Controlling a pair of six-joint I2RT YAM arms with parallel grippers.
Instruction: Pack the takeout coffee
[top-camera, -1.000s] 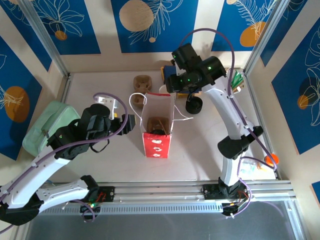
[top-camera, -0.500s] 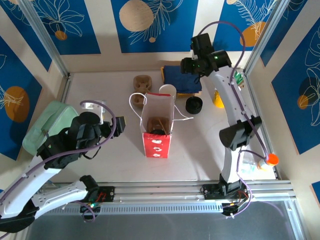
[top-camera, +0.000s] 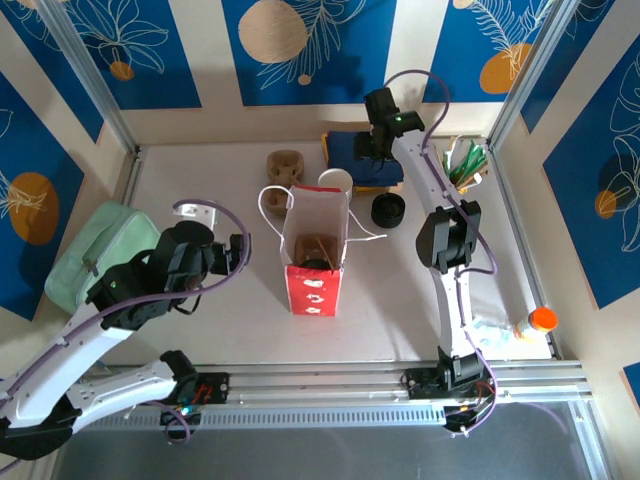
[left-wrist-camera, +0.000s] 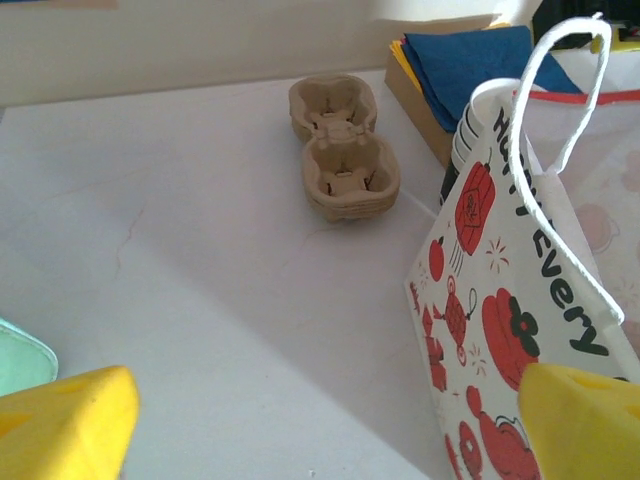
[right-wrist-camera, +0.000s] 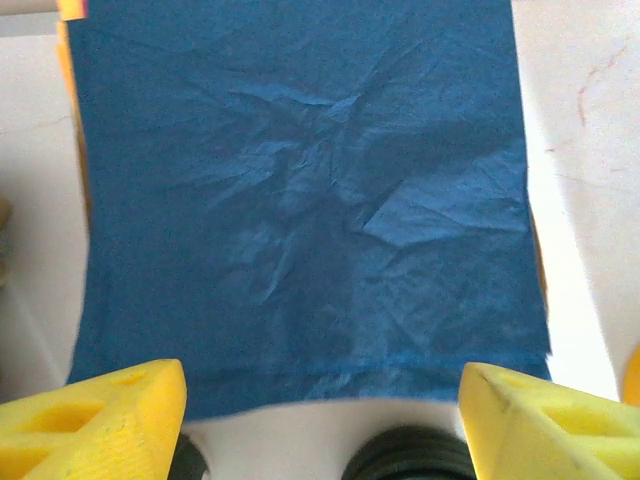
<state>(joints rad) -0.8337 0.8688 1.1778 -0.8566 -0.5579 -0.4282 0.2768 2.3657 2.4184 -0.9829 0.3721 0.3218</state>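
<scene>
The red-and-white paper bag (top-camera: 313, 245) stands open mid-table. Inside it lies a brown carrier (top-camera: 320, 243), with a dark round lid (top-camera: 315, 265) at its near end; this looks like the takeout coffee, its green sides hidden by the bag wall. My right gripper (top-camera: 378, 142) hangs open over the blue napkins (right-wrist-camera: 300, 200) at the back, its yellow fingertips (right-wrist-camera: 100, 420) wide apart with nothing between them. My left gripper (top-camera: 240, 250) is open left of the bag (left-wrist-camera: 520, 300), and nothing is in it.
A stack of black lids (top-camera: 388, 210) sits right of the bag. White-topped cups (top-camera: 335, 180) and stacked cardboard carriers (left-wrist-camera: 338, 150) stand behind it. A yellow cup of sticks (top-camera: 462, 165) is at the back right, and a mint-green case (top-camera: 95, 250) at the left.
My right gripper swung away from the cups behind the bag to the back and now points down at the blue napkins. My left arm drew back slightly from the bag.
</scene>
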